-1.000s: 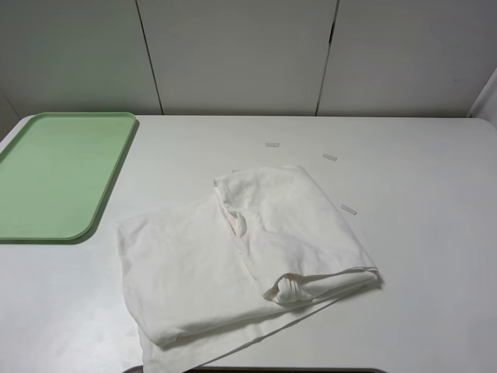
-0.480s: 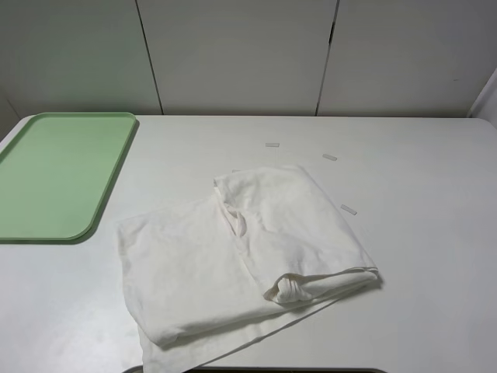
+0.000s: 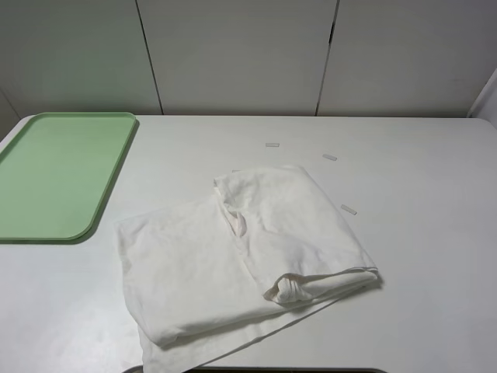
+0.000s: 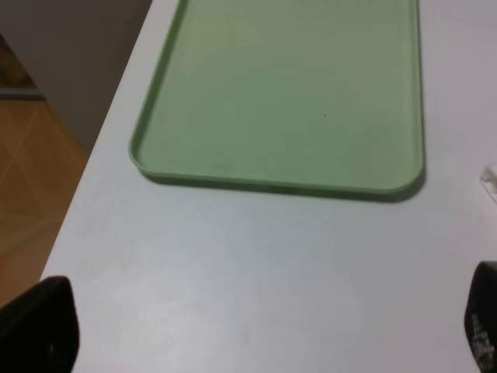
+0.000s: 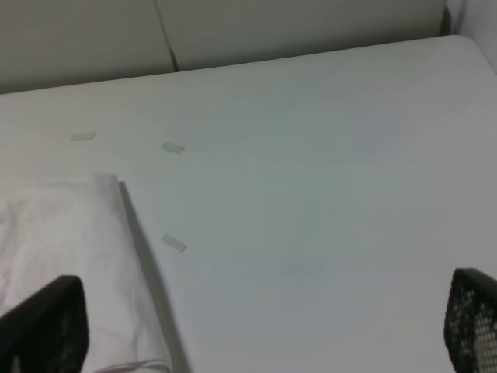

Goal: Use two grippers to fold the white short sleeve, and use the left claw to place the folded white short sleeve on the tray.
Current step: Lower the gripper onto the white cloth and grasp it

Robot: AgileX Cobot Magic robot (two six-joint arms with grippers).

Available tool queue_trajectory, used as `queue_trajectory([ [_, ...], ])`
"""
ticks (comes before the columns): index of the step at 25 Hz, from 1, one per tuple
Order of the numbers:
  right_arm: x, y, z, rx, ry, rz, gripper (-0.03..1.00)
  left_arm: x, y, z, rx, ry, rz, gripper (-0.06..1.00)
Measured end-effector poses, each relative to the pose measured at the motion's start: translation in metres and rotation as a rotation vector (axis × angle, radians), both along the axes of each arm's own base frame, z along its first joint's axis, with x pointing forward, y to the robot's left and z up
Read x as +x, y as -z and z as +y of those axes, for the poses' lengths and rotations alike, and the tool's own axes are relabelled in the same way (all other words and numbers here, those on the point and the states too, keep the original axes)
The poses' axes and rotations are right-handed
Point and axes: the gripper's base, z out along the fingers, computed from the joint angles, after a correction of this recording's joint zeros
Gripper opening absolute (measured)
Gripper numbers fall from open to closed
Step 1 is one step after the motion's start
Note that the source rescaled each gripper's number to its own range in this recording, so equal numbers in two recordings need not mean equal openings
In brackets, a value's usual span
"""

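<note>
White tabletop (image 3: 419,233), rumpled plain white cotton T-shirt (image 3: 241,256) laid near the flat pale green plastic tray (image 3: 54,179); the left gripper (image 4: 260,326) is held off the tray's short end, the right gripper (image 5: 256,322) past the T-shirt from the tray, both spread wide, empty. T-shirt's judged nearer the right one

1 white short sleeve (image 3: 233,264), 1 tray (image 3: 54,175), 3 tape strips (image 3: 272,144), 1 table (image 3: 419,256).

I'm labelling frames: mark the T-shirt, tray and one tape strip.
white T-shirt (image 3: 186,264), exterior high view, left body panel.
green tray (image 3: 54,171), exterior high view, bare floor.
tape strip (image 3: 272,144), exterior high view, its middle.
</note>
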Motion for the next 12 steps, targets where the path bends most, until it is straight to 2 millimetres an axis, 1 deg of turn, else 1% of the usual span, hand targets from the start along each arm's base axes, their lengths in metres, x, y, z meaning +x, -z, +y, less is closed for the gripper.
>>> queue_trajectory([
  [9, 0.0001, -0.0002, 0.0012, 0.015, -0.008, -0.003, 1.0, 0.0, 0.0, 0.0, 0.0, 0.0, 0.0, 1.0],
  [12, -0.0053, -0.002, 0.0027, 0.037, -0.022, -0.052, 1.0, 0.0, 0.0, 0.0, 0.0, 0.0, 0.0, 1.0],
])
